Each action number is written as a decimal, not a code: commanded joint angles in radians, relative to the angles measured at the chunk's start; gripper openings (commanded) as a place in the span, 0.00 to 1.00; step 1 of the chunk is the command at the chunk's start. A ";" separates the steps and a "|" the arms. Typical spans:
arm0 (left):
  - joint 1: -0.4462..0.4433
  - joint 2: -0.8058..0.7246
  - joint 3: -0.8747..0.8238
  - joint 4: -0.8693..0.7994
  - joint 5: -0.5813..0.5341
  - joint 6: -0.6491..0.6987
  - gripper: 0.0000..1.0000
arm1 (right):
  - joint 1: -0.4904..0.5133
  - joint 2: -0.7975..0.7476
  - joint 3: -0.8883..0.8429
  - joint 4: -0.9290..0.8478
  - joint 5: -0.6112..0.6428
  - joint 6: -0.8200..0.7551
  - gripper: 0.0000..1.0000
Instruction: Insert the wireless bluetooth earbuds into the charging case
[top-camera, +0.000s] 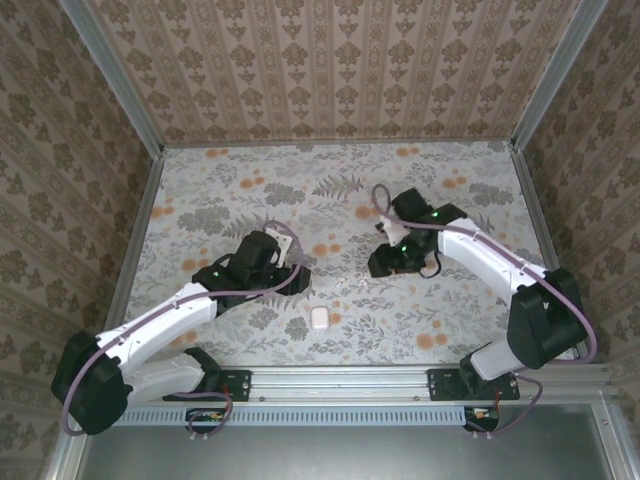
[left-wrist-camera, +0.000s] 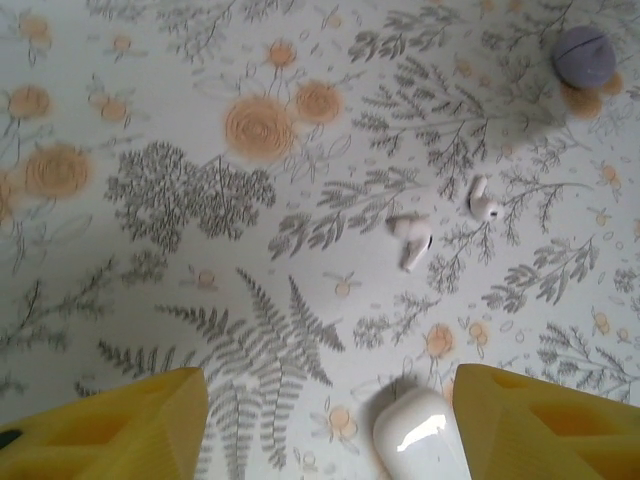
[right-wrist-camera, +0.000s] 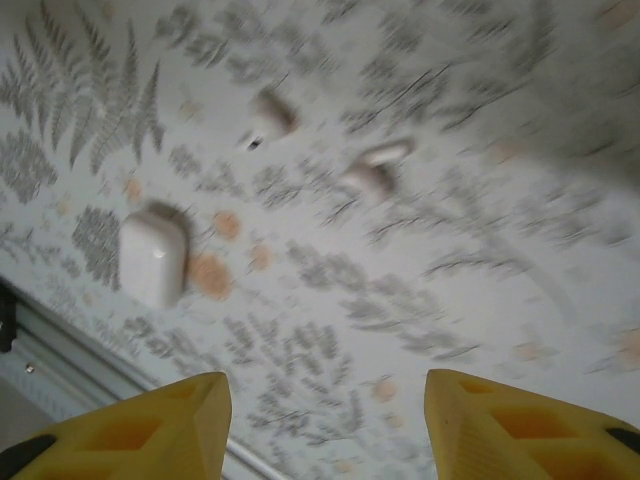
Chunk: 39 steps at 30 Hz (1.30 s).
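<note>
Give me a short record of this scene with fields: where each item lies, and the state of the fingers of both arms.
charging case: on the table, near its front edge, lid looks closed
earbuds: two, loose on the table, close together but apart, outside the case
purple disc: on the table, beyond the earbuds in the left wrist view
left fingers: open, holding nothing
right fingers: open, holding nothing
task status: neither earbud is in the case yet

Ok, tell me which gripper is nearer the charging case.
Left. The charging case lies between the open fingers of the left gripper, close to one of them. The right gripper hangs farther off, with the case away to one side.
</note>
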 joint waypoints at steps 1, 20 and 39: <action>-0.016 -0.064 -0.043 -0.048 0.083 0.029 0.65 | 0.041 -0.068 -0.064 0.048 0.035 0.211 0.55; -0.108 0.076 0.144 -0.350 0.202 1.004 0.74 | -0.037 -0.402 -0.342 0.282 0.010 0.265 0.64; -0.254 0.551 0.301 -0.354 0.059 1.021 0.81 | -0.113 -0.519 -0.515 0.405 -0.076 0.295 0.69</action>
